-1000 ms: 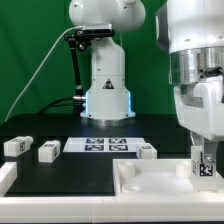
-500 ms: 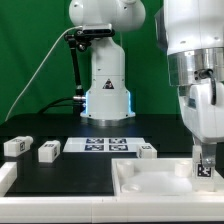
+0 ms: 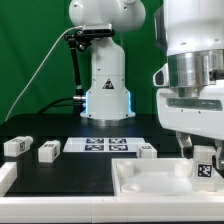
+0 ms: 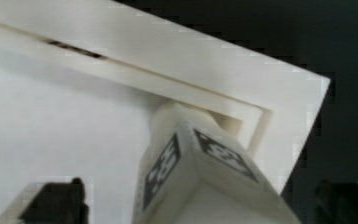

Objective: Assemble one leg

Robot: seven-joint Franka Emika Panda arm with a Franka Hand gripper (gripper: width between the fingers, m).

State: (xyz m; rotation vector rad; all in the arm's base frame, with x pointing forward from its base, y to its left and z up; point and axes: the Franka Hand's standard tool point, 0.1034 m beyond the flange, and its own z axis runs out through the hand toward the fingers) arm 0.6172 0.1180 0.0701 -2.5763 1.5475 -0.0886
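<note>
One leg [image 3: 204, 165], a small white block with a tag on its face, stands upright in the near right corner of the large white tray-like piece [image 3: 150, 185]. My gripper [image 3: 200, 152] straddles the leg from above, its broad side towards the exterior camera. In the wrist view the leg [image 4: 211, 165] shows two tagged faces meeting at an edge, set into the tray's recessed corner [image 4: 229, 105]. The dark fingertips [image 4: 55, 200] stand to either side, with a gap between one of them and the leg. The gripper looks open.
Three more legs lie on the black table: two at the exterior view's left [image 3: 16, 146] [image 3: 47, 151] and one near the middle [image 3: 147, 150]. The marker board [image 3: 105, 145] lies behind them. The robot base [image 3: 105, 90] stands at the back.
The gripper has turned a little around its vertical axis over the leg, its broad side now more towards the camera. The leg stays in the tray corner.
</note>
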